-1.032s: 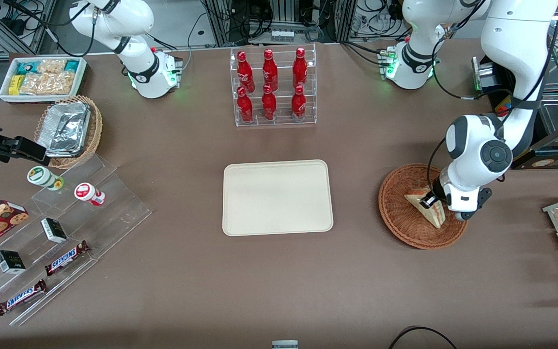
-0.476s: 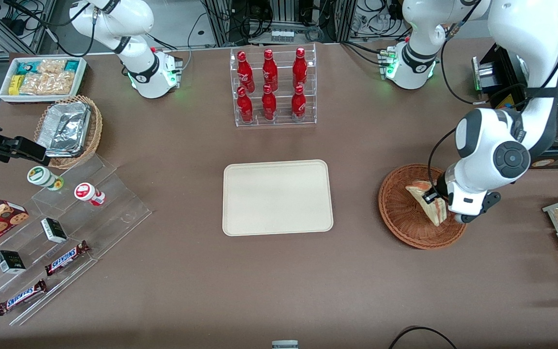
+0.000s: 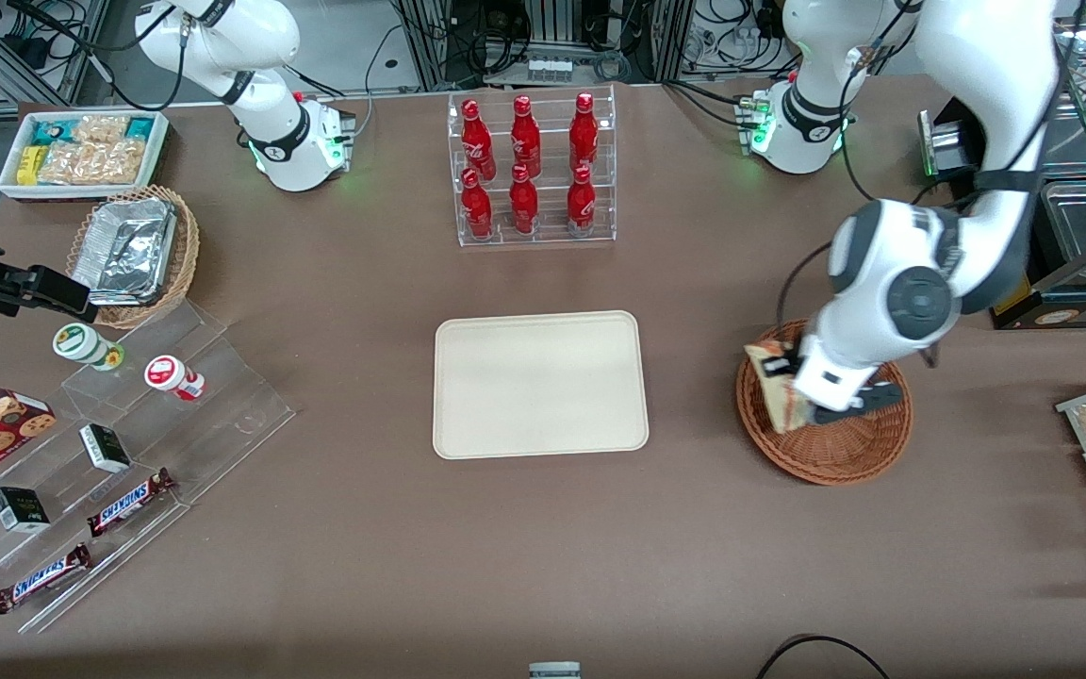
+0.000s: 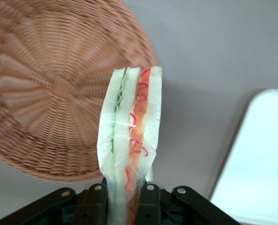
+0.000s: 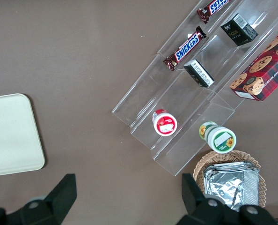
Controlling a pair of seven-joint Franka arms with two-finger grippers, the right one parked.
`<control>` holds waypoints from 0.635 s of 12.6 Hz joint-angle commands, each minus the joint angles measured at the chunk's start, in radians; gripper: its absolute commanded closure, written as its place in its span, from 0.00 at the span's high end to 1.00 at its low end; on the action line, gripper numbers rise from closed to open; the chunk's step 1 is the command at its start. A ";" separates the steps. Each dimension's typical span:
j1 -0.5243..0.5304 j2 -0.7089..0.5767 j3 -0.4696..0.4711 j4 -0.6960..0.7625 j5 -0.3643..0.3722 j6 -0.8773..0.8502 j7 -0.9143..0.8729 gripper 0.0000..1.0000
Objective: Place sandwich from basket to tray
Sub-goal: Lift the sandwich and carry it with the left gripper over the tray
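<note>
The end effector (image 3: 788, 387) is clamped on the sandwich (image 3: 777, 391), its two black fingers (image 4: 94, 206) pressing the wedge's base from either side. The sandwich hangs above the rim of the basket (image 3: 826, 453) on the edge nearest the tray (image 3: 540, 384), lifted clear of the weave. In the wrist view it (image 4: 129, 140) stands as a tall narrow wedge of pale, soft-looking bread in glossy clear wrap (the film catches the light along the cut edge), with a thin ruffled green layer and a streaky red-orange one between the slices. Its lowest part disappears between the fingers.

The basket (image 4: 50, 98) is round and shallow, reddish-brown wicker woven in rings radiating from a small flat hub; part of it is cut off at the picture's edge. The front view hides a portion of its bowl under the white arm. The tray is flat, smooth, cream-beige, with rounded corners and a low rim; only one rounded corner (image 4: 256, 159) shows from the wrist. Both rest on the matte brown table (image 3: 364, 528).
</note>
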 commanded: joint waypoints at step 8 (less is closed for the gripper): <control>-0.453 0.457 0.012 0.510 0.099 -0.041 -0.222 0.00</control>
